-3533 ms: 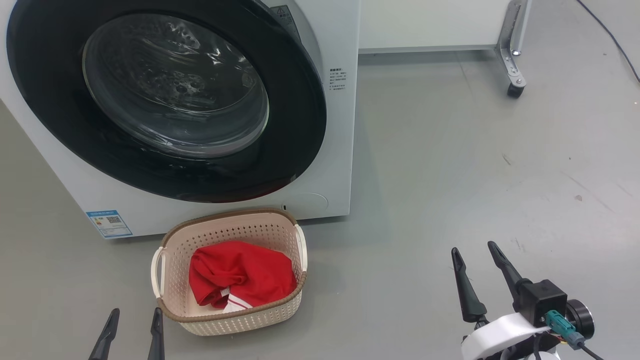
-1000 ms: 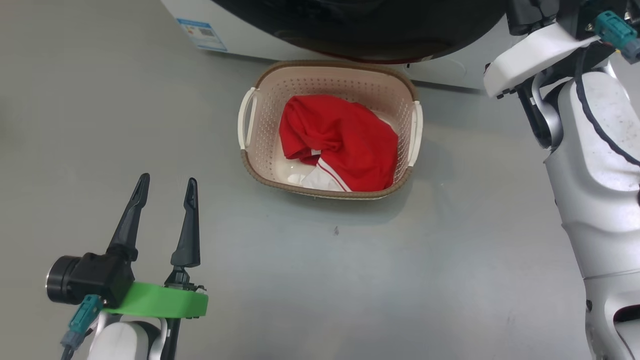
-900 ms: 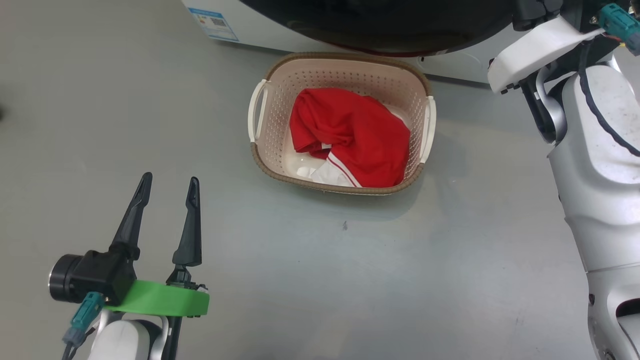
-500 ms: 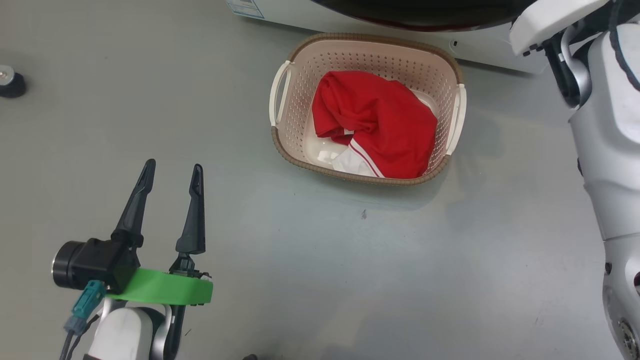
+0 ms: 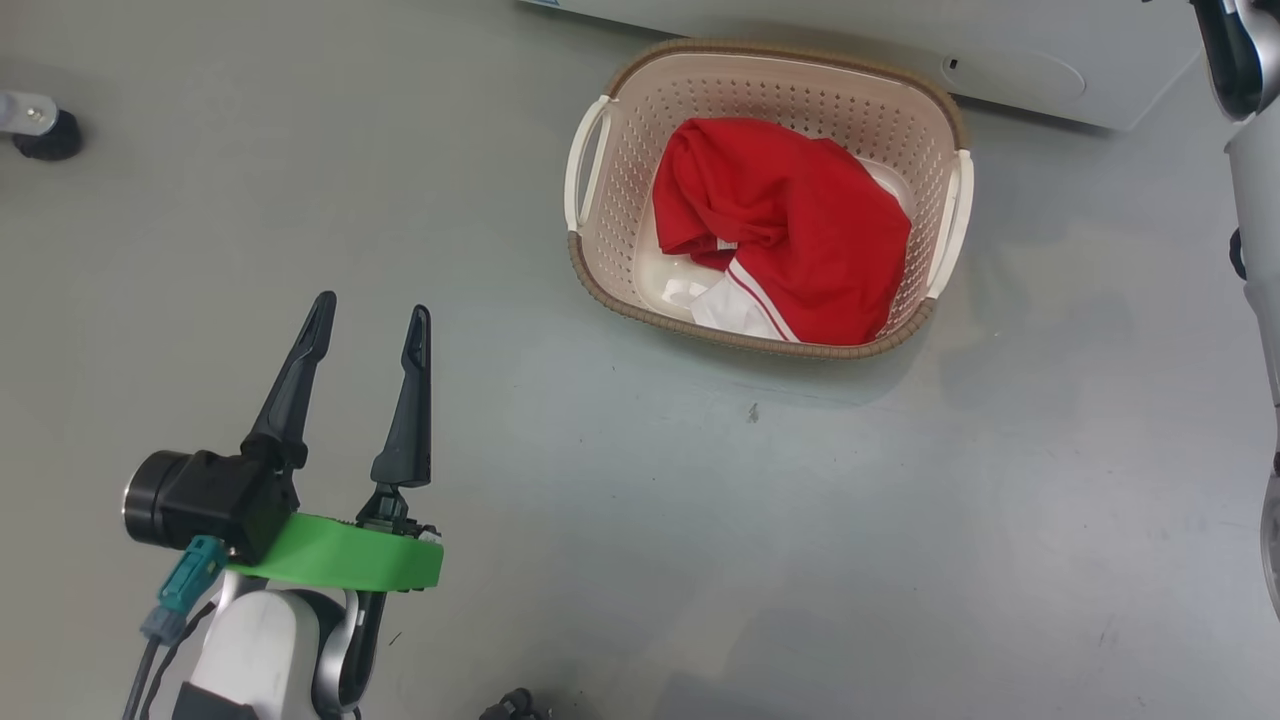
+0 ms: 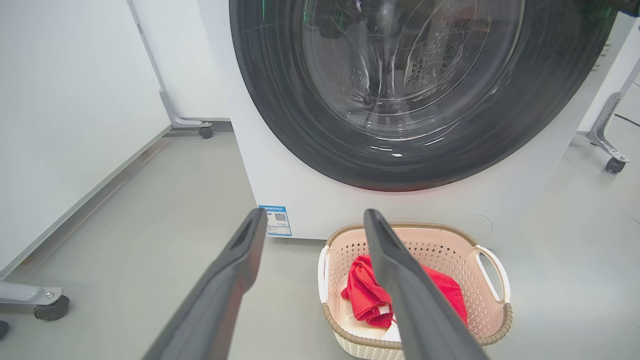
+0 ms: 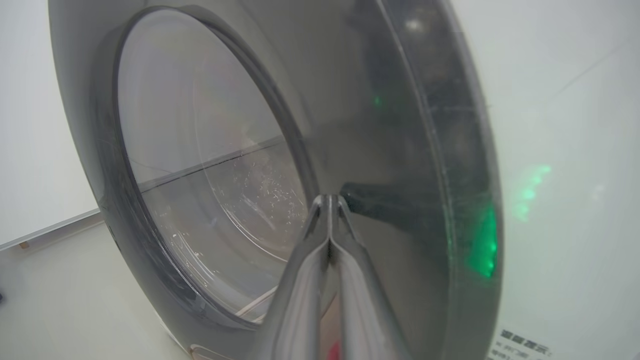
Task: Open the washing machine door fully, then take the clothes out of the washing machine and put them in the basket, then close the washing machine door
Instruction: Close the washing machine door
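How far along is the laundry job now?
Done: the clothes lie in the basket. In hand: the shut right gripper touches the door, which looks closed or nearly so. Left: maybe a final push. The left gripper is open, empty.

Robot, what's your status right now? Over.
Left gripper: fingers open, empty. Right gripper: fingers shut, at the washing machine door. Clothes in basket. Nothing blocking.

The left gripper [image 5: 372, 305] is fitted with two long, tapered dark fingers [image 5: 290, 390]. A bright green bracket [image 5: 340, 565] is mounted at the wrist, and a black cylindrical camera [image 5: 195, 495] is fixed beside it. A teal connector [image 5: 190, 585] is joined to a grey cable [image 5: 143, 672]. The forearm [image 5: 250, 650] is cased in white and silver. The right arm [image 5: 1258, 195] appears to be shelled in silver-grey.
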